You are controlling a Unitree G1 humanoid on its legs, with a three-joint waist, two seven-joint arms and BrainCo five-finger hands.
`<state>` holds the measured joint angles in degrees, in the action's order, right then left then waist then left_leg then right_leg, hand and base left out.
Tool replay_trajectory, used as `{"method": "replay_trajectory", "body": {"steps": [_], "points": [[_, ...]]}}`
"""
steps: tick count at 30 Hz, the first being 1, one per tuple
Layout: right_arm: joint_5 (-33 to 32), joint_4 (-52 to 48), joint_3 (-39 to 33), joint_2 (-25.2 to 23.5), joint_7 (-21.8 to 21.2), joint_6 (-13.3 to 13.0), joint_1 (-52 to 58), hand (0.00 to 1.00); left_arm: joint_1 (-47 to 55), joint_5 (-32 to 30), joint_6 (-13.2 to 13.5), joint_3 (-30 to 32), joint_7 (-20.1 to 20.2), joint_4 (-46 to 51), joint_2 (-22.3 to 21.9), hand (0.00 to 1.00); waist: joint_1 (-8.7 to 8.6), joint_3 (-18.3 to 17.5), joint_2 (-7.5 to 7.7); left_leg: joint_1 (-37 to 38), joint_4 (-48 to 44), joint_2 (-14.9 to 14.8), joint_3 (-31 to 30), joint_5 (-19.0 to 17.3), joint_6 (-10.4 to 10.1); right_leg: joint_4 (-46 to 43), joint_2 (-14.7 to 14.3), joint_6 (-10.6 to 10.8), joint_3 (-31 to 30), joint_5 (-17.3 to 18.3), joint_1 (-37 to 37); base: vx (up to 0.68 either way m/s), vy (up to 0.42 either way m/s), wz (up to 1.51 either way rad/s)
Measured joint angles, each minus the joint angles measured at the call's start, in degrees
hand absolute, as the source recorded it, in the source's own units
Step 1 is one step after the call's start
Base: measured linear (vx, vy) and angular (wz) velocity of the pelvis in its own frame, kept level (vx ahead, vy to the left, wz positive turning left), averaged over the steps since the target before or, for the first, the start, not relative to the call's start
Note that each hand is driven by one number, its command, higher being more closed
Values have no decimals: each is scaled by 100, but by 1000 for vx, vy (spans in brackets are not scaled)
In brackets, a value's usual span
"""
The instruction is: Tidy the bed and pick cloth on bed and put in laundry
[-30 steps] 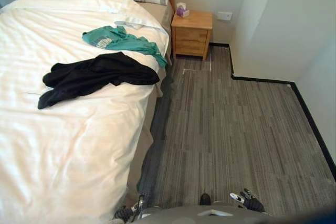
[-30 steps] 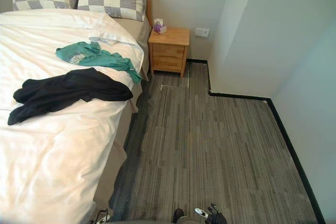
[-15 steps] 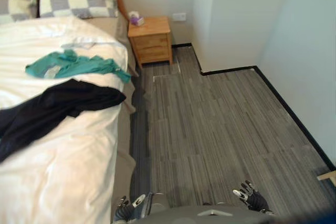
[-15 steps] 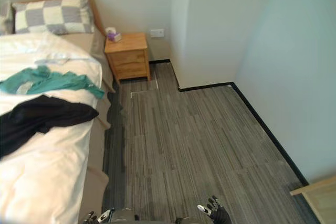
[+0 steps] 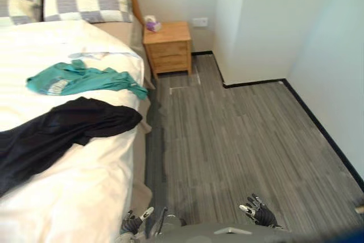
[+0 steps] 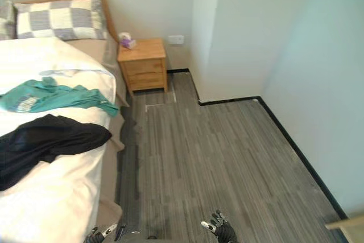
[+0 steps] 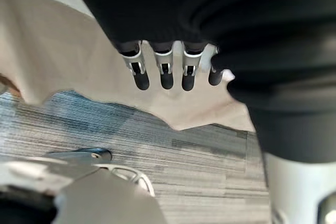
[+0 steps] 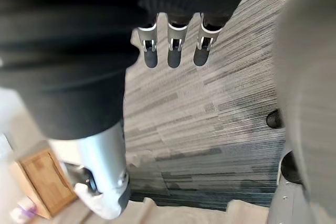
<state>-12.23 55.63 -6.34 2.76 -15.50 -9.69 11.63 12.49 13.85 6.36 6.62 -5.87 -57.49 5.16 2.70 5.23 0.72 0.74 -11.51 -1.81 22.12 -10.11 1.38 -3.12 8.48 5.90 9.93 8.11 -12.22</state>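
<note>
The black cloth [image 5: 62, 135] lies crumpled across the white bed [image 5: 74, 197], one end reaching toward the bed's floor-side edge. The teal cloth [image 5: 79, 79] lies just beyond it, nearer the head of the bed, with a narrow strip of white cover between the two and one teal end trailing to the mattress edge. Neither cloth is in my grasp. My left hand [image 5: 133, 222] hangs low at my side, close by the bed's beige flank and well apart from both cloths; its fingers [image 7: 163, 72] are straight and loose, holding nothing. My right hand [image 5: 259, 213] hangs on the other side over the grey striped floor [image 5: 244, 135], farther still from the bed, its fingers [image 8: 173, 51] likewise relaxed and empty. At the head of the bed two checked pillows [image 5: 85, 1] lean against the headboard. Beside them a small wooden nightstand [image 5: 168, 46] stands against the wall with a tissue box [image 5: 151, 24] on top.
</note>
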Motion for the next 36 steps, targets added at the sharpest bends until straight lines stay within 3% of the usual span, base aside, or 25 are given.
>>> {"method": "replay_trajectory", "body": {"steps": [2,4,5,6,7,8,9,10,12,13,14,17,18,19,20,22,23,24,25,27,30,31,33,35,36], "points": [[1,20,-87,15,12,65,-35,0,27,-5,-81,-37,-29,-9,3,0,-11,-83,-39,57,227,62,-81,-4,43,-495,45,44,101,59,247,32,74,20],[-29,40,-333,53,94,124,-122,0,23,-204,-125,-121,-6,-16,82,0,-46,-3,-44,279,460,135,-161,39,127,-2980,380,-19,318,308,1223,53,87,38],[-73,47,-353,45,100,124,-131,0,24,-280,-130,-153,32,-33,150,0,-73,4,48,345,485,204,-256,37,128,-3602,519,-70,340,195,1429,101,63,68],[-135,112,-373,3,114,143,-177,0,3,-473,-157,-267,95,-67,295,0,-111,17,217,514,553,325,-451,36,130,-4308,726,-129,350,-151,1625,152,25,72],[-238,206,-370,-34,131,124,-174,0,-1,-663,-180,-303,98,-165,342,0,-148,24,265,695,681,380,-604,39,136,-4785,882,-94,352,-489,1773,171,5,67],[-283,208,-366,8,140,118,-198,0,-11,-705,-193,-331,89,-229,354,0,-172,23,260,756,719,387,-685,37,154,-4969,909,-150,368,-497,1835,180,-35,54],[-347,209,-361,3,161,111,-247,0,2,-786,-238,-377,74,-247,372,0,-220,32,251,808,733,380,-812,17,186,-5117,943,-207,436,-58,1960,173,-80,48],[-446,226,-325,22,184,66,-291,0,-9,-786,-270,-438,67,-253,382,0,-252,77,228,840,732,312,-946,-5,211,-4967,926,-208,555,347,2047,172,-100,51],[-517,248,-196,69,222,-8,-343,0,-83,-804,-318,-469,70,-253,353,0,-331,192,134,926,731,62,-1133,-71,118,-4258,644,-213,671,680,2171,203,-137,46],[-564,247,-182,74,230,-42,-352,0,-118,-839,-342,-493,77,-255,340,0,-358,248,89,957,727,-54,-1182,-99,71,-3948,511,-202,680,684,2198,318,-233,46],[-743,173,-195,69,218,-114,-349,0,-198,-879,-348,-500,99,-255,319,0,-429,360,32,1044,736,-323,-1268,-193,-83,-3060,200,-129,648,583,2340,325,-273,31],[-763,123,-208,31,205,-485,-257,0,-211,-889,-233,-486,92,-269,386,0,-537,429,146,1267,838,-510,-1232,-397,-396,-1404,-9,-113,444,-192,2652,360,-306,7],[-679,80,-205,52,214,-601,-107,0,-210,-888,-147,-472,70,-314,405,0,-580,473,196,1500,867,-506,-1188,-575,-553,-1288,-3,-262,319,-616,2685,506,-402,-5],[-600,75,-187,68,209,-632,-5,0,-226,-889,-102,-470,55,-364,353,0,-620,479,161,1631,874,-557,-1176,-682,-545,-1514,-53,-444,322,-743,2713,649,-448,-14],[-498,-46,-214,253,216,-789,329,0,-195,-895,71,-432,36,-422,102,0,-675,413,-188,1824,841,-849,-1078,-801,-487,-2387,-293,-697,350,14,3037,664,-431,-26],[-478,-135,-245,259,211,-842,357,0,-222,-887,137,-421,-25,-414,52,0,-713,449,-305,1777,519,-939,-1004,-550,-644,-2697,-379,-812,313,337,3112,487,-315,-37],[-415,-133,-254,266,212,-850,372,0,-221,-880,175,-371,-98,-400,14,0,-785,474,-274,1610,80,-1023,-1034,-356,-713,-2724,-467,-850,285,484,3061,548,-351,-38],[-247,-157,-253,265,210,-894,403,0,-220,-814,257,-278,-194,-323,0,0,-848,476,-296,1180,-1124,-1219,-1066,-90,-784,-2601,-608,-967,262,622,2777,561,-330,-30],[-195,-152,-251,268,211,-907,415,0,-216,-810,313,-180,-209,-267,-26,0,-861,485,-301,970,-1736,-1322,-1131,60,-825,-2473,-682,-989,245,665,2598,586,-251,-21],[95,-167,-206,285,206,-1035,493,0,-219,-662,502,167,-387,49,-168,0,-816,515,-291,-60,-4299,-1622,-1327,-2,-950,-1738,-963,-1024,223,692,1688,616,-177,-7],[243,-172,-77,281,90,-1154,507,0,-282,-524,591,272,-447,329,-281,0,-697,547,-190,-1051,-5034,-1517,-1246,-288,-893,-1006,-1054,-1063,165,709,809,487,-62,-13],[248,-169,-59,289,8,-1204,504,0,-385,-391,658,285,-440,376,-353,0,-507,561,-157,-1384,-4814,-1461,-983,-501,-772,-811,-1033,-1057,-39,705,554,464,18,-64],[405,-174,-44,244,-20,-1273,492,0,-469,-314,749,308,-390,454,-391,0,-308,605,-61,-1695,-3924,-1336,-524,-675,-617,-581,-865,-1020,-222,699,221,500,99,-86],[485,-179,-22,165,-32,-1367,505,0,-503,-312,788,325,-345,446,-367,0,-304,604,52,-1790,-2309,-1159,-29,-346,-419,-501,-607,-730,-295,785,17,565,191,-67],[485,-217,-19,172,-56,-1458,573,0,-499,-296,776,341,-315,435,-389,0,-304,585,15,-1796,-1222,-1074,145,547,-62,-468,-523,-483,-306,901,-92,513,224,-32]]}}
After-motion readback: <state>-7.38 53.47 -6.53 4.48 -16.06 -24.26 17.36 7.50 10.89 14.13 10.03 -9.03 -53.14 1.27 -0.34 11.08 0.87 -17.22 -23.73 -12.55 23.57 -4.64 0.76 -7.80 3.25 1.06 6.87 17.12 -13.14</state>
